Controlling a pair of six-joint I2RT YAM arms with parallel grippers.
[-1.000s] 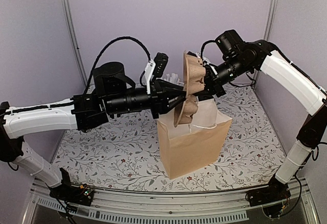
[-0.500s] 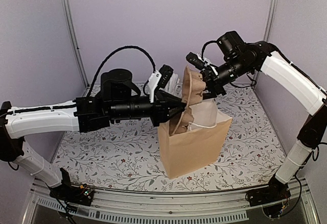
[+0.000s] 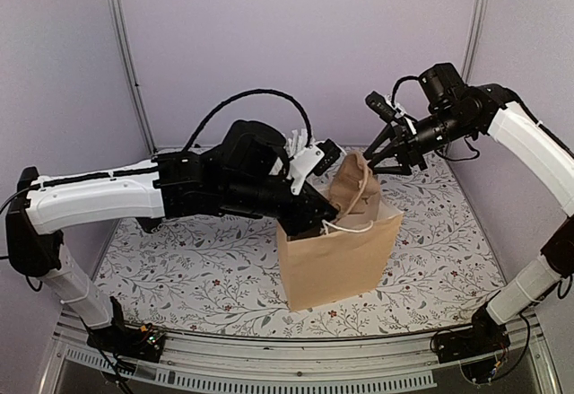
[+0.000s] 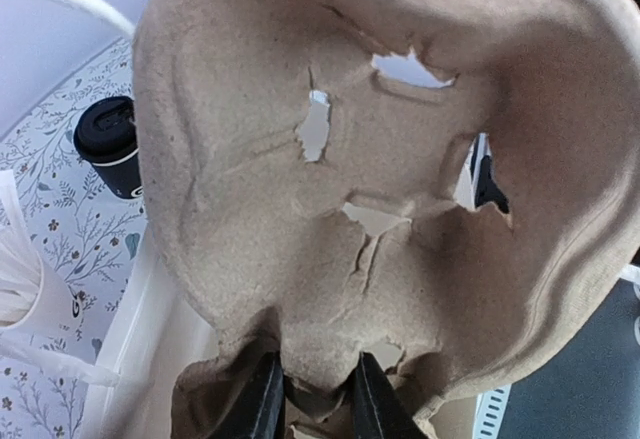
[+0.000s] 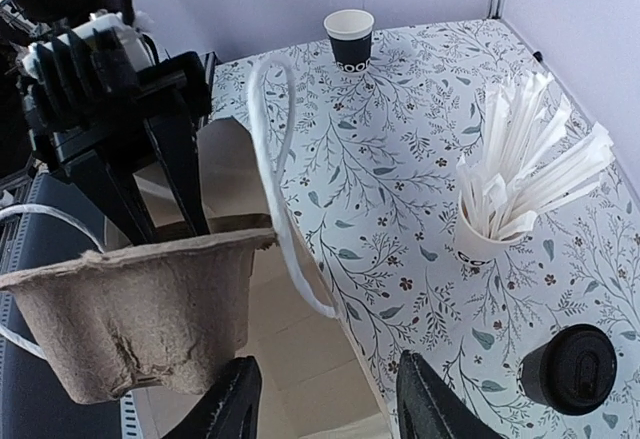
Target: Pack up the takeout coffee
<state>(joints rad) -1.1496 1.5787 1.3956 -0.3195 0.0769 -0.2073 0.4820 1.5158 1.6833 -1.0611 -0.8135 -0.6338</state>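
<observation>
A brown pulp carrier (image 3: pixel 352 183) stands on edge in the mouth of the brown paper bag (image 3: pixel 336 259). My left gripper (image 3: pixel 316 207) is shut on the carrier's lower edge; in the left wrist view (image 4: pixel 315 404) both fingers pinch it. My right gripper (image 3: pixel 384 156) is open and empty, up and to the right of the carrier; in its wrist view (image 5: pixel 325 409) the carrier (image 5: pixel 140 309) is at the left. An open black cup with white inside (image 5: pixel 349 37) stands at the left of the table. A black cup with a black lid (image 5: pixel 572 369) stands behind the bag, also in the left wrist view (image 4: pixel 110 144).
A white cup of paper-wrapped straws (image 5: pixel 500 209) stands on the floral mat between the two black cups. The bag's white cord handle (image 5: pixel 275 179) loops up beside the carrier. Purple walls close the back and sides.
My left gripper has lowered the carrier into the bag's mouth. My right gripper has let go of the carrier's top, opened and pulled back to the right.
</observation>
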